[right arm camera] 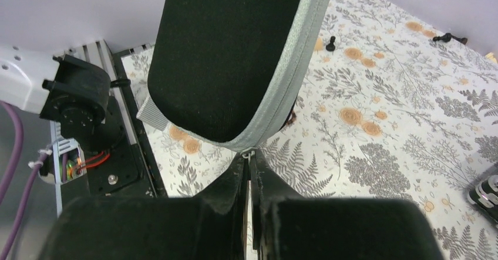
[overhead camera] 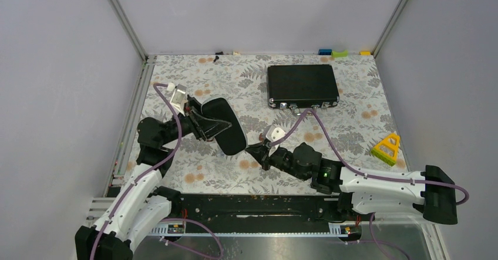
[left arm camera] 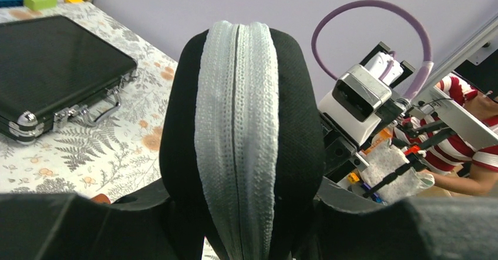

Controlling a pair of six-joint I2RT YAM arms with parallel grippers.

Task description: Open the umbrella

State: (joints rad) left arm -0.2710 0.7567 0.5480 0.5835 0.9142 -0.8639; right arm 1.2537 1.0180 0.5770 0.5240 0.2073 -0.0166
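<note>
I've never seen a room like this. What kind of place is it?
Probably a robot lab: a left arm and right arm bolted to a flowery table, boxed in by plain walls on metal posts.

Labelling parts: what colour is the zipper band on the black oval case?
Light grey zipper band, clearest in left wrist view.

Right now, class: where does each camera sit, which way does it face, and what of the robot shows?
Top external: above, behind the robot, looking down on the table; left arm, right arm show.
Left wrist: faces the black case held between its fingers; briefcase behind.
Right wrist: faces the case's end; its shut fingers show.
Shared: all three see the case.
</note>
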